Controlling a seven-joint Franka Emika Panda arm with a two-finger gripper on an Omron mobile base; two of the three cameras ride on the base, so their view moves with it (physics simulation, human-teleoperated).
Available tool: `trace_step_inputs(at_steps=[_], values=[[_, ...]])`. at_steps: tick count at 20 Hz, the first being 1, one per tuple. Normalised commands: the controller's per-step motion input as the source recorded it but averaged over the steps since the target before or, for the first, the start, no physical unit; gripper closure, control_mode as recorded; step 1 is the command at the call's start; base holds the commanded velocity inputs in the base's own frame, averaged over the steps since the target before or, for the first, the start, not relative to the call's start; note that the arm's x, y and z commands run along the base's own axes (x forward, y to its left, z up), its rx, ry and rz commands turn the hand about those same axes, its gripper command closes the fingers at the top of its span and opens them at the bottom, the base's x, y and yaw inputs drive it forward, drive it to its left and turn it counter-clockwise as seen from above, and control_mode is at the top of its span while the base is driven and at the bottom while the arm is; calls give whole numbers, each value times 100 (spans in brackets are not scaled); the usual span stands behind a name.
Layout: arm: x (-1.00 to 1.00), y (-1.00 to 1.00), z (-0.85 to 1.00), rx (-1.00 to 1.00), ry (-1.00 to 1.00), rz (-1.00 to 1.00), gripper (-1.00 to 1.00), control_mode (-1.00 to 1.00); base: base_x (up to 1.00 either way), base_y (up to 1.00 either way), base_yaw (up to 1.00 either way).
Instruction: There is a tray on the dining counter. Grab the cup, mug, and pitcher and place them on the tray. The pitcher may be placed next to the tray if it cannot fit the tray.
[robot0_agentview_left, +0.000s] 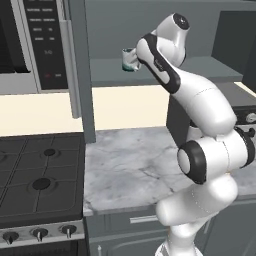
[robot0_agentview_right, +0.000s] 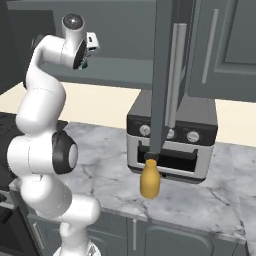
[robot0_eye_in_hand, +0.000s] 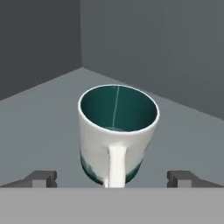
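The gripper (robot0_eye_in_hand: 112, 178) was spread wide, its two dark fingertips (robot0_eye_in_hand: 41, 178) standing to either side of the mug (robot0_eye_in_hand: 117, 133) without touching it. The mug, white with a teal interior and a dark teal band at its foot, stood upright on a grey shelf (robot0_eye_in_hand: 52, 131) inside a cabinet, its handle turned toward the hand. In the left base view the arm reached up to this shelf (robot0_agentview_left: 107, 70), where the mug (robot0_agentview_left: 129, 59) sat beside the wrist. Below, on the marble worktop (robot0_agentview_right: 200, 200), the mustard-yellow pitcher (robot0_agentview_right: 150, 179) stood upright just before a toaster oven (robot0_agentview_right: 172, 137). A stove (robot0_agentview_left: 40, 180) adjoined the worktop (robot0_agentview_left: 130, 170).
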Motion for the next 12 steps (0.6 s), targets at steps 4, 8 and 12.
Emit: trace_step_inputs(at_steps=[4,8,12], values=[[0,0,-38,0,0,0,-100,-100,0,0,0],[17,3,-22,0,0,0,-100,-100,0,0,0],[54,6,-5,0,-4,3,-100,-100,0,0,0]])
